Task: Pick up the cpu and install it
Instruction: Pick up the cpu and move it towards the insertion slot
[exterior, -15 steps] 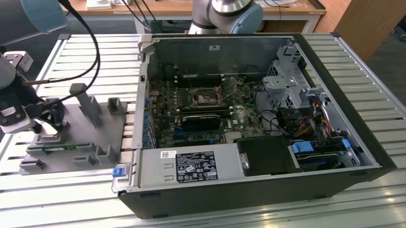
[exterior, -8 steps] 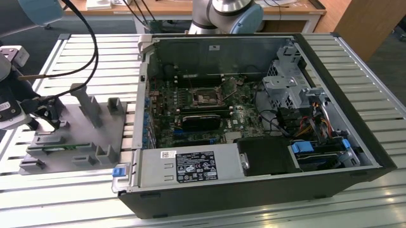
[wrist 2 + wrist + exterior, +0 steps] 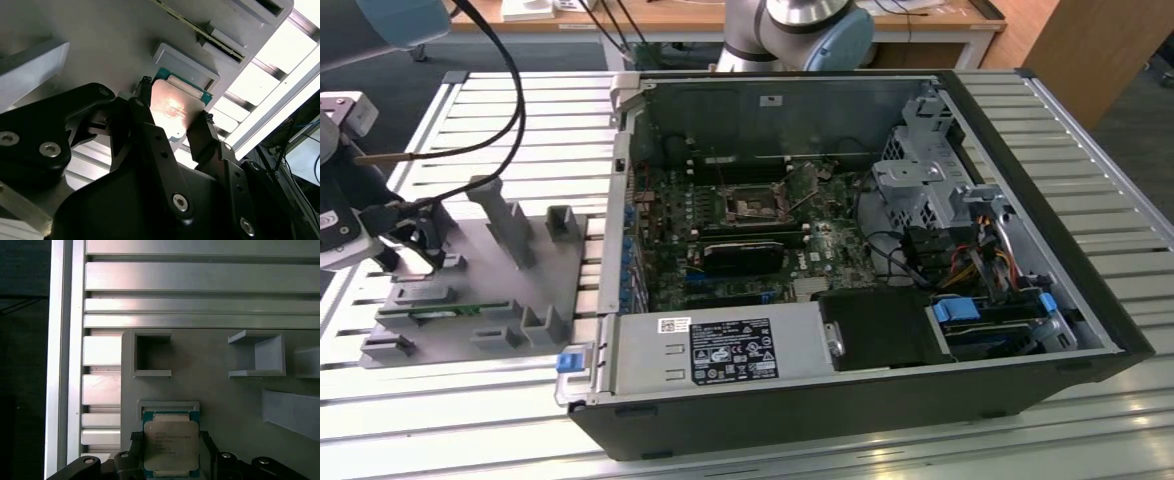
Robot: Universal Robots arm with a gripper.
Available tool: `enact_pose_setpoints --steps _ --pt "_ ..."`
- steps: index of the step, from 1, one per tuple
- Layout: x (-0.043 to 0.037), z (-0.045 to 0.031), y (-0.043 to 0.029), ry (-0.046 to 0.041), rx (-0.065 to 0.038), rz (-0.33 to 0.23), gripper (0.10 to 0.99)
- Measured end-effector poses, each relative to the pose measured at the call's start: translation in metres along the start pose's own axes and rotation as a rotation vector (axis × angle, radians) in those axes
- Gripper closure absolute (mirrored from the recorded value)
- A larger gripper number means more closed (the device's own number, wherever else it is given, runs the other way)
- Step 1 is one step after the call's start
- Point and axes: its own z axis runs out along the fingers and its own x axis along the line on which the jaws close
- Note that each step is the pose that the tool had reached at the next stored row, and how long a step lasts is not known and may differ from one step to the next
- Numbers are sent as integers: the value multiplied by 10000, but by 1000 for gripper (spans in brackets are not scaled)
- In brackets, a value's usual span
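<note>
Twice over, in both wrist views, found the cpu (image 3: 171,440) flat in its tray pocket (image 3: 170,405), nine o'clock from the computer case (image 3: 854,410), dead centre under the gripper (image 3: 175,107) astride it; could not tell whether pinched or merely flanked.

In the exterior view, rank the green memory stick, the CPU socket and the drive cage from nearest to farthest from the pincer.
1. green memory stick, on the grey fixture by the pincer, exterior view's left.
2. CPU socket, central inside the case.
3. drive cage, case's far side, exterior view's right.
</note>
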Motion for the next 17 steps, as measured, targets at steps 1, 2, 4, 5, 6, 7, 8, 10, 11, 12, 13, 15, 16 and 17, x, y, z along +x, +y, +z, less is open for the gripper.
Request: enact_pose_setpoints --steps 1,2,4,5,6,7,8,10,11,12,13,15,16,17 --pt "0 -6 0 -1 0 0 553" --pt "0 -13 1 0 0 0 553" --pt "-1 -19 1 -3 -2 0 553" --pt "0 -23 2 -1 -1 0 553" --pt "0 -30 2 2 1 0 553" --pt "0 -38 2 2 1 0 553" --pt "-1 -47 3 1 0 0 553" --pt "-1 -65 4 0 1 0 553" --pt "-1 -73 5 0 0 0 553" --pt "-1 -83 6 0 0 0 553" --pt "-1 -91 6 -1 0 1 553" --pt "-2 -111 8 -1 0 0 553" --pt "-2 -120 8 0 0 0 553" --pt "-2 -126 9 0 -1 0 553"
